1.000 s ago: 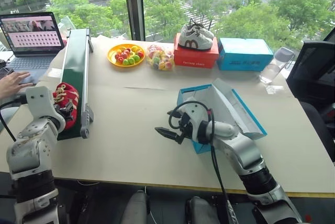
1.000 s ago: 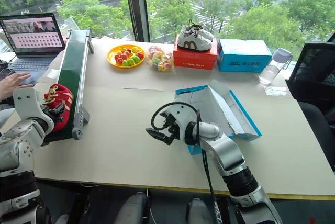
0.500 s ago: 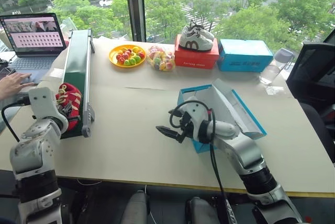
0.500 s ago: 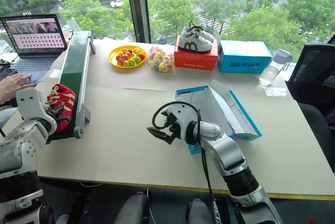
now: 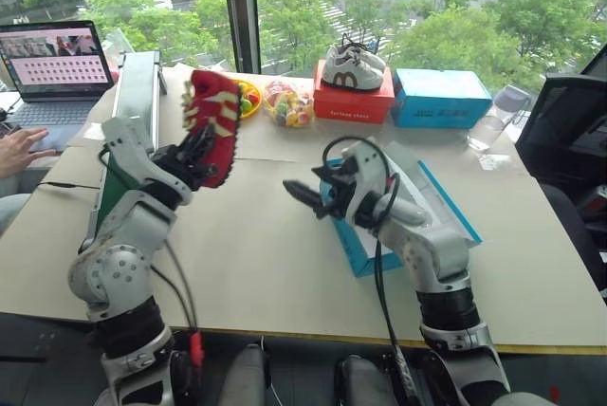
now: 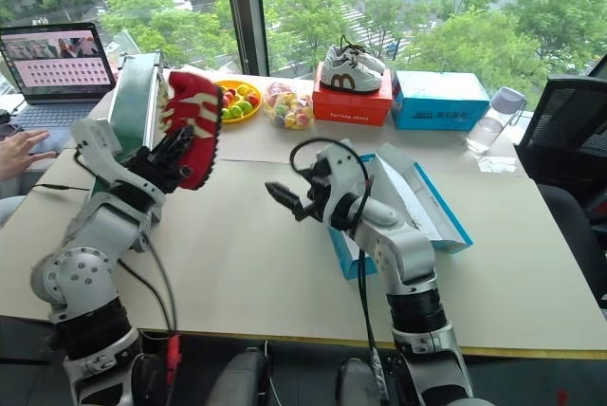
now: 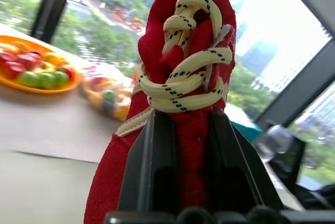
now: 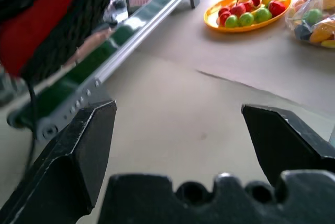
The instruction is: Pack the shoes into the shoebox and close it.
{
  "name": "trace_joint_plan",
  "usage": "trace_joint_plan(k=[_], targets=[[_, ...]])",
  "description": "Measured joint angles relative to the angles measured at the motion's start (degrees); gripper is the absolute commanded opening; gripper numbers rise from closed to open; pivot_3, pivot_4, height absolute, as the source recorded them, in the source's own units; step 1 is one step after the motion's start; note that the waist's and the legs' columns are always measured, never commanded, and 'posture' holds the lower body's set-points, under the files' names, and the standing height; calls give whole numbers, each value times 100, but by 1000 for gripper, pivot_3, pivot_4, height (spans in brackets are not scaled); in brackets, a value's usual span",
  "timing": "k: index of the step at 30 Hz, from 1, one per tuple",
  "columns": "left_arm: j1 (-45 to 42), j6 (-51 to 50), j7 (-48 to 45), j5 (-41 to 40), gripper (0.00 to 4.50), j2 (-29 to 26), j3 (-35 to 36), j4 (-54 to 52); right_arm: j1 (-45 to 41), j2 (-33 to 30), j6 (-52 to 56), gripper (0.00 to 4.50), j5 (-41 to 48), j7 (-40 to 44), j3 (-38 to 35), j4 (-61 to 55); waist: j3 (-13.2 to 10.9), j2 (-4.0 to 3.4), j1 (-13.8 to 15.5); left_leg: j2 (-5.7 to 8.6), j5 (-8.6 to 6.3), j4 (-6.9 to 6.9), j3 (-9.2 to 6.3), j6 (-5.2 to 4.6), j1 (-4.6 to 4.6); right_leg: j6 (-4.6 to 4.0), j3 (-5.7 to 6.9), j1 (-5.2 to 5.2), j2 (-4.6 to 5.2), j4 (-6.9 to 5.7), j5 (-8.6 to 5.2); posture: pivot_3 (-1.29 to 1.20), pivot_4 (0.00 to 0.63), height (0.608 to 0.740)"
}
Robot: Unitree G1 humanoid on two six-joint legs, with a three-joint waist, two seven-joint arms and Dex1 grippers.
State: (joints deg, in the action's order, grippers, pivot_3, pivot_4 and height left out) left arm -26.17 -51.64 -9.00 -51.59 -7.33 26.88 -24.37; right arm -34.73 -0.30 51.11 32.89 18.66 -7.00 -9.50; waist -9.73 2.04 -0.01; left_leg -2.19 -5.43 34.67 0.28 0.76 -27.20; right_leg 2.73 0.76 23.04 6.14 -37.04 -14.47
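1. My left gripper [image 5: 194,152] is clenched on one red shoe [image 5: 214,126], lifted clear of the table [image 5: 256,235]. Through the left wrist view I read a soft red fabric upper, thick cream laces with dark flecks, and the two black fingers [image 7: 144,166] pinching the tongue region.
2. The shoe's side carries white curved markings; its toe points downward, above the table's left half.
3. My right gripper [image 6: 285,202] is released, its two black wedge-shaped fingers [image 8: 78,145] spread wide and grasping nothing, level above the table, facing the shoe.
4. The shoebox [image 5: 417,202], teal-blue cardboard with a white interior, lies open on the table just behind my right arm, its hinged flap lid standing up at an angle.
5. A long green conveyor belt [image 5: 133,112] with metal side rails runs along the table's left side.
6. At the far edge: a round orange plate of small coloured fruit [image 6: 237,100], a clear bag of mixed pieces [image 5: 289,104], a red box [image 5: 354,101] bearing white-and-grey sneakers [image 5: 353,64], and a lighter blue box [image 5: 441,98].
7. A laptop [image 5: 52,69] and a person's hand [image 5: 21,147] sit at the left.
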Motion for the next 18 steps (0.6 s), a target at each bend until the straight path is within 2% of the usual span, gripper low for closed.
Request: trace_joint_plan(k=[3,6,10,18], targets=[[144,-149,115,-333,543,196,-344,-77,-294,500,531,4500,931,-585,-779,9,0,-1,-28,-4,0,2,0,-1,0,-2,-2,1,-7,-4,1,0,150,740],[199,-174,217,-431,543,184,-588,-77,-354,548,971,4500,1641,-1067,-1177,44,-1,-2,-32,-4,0,5,0,-1,0,-3,-2,0,-7,-2,1,0,150,740],[192,-109,280,-474,543,224,-765,-27,-355,546,1313,4500,2176,-1522,-1382,48,-1,-2,-39,-4,0,5,0,-2,-1,-6,-2,2,-7,0,1,0,150,740],[-23,40,93,-423,543,138,-1315,407,-415,542,1427,4500,2886,-1996,-1301,-16,-1,-4,-67,-5,0,3,0,-4,-5,-7,-3,5,-8,3,0,0,150,740]])
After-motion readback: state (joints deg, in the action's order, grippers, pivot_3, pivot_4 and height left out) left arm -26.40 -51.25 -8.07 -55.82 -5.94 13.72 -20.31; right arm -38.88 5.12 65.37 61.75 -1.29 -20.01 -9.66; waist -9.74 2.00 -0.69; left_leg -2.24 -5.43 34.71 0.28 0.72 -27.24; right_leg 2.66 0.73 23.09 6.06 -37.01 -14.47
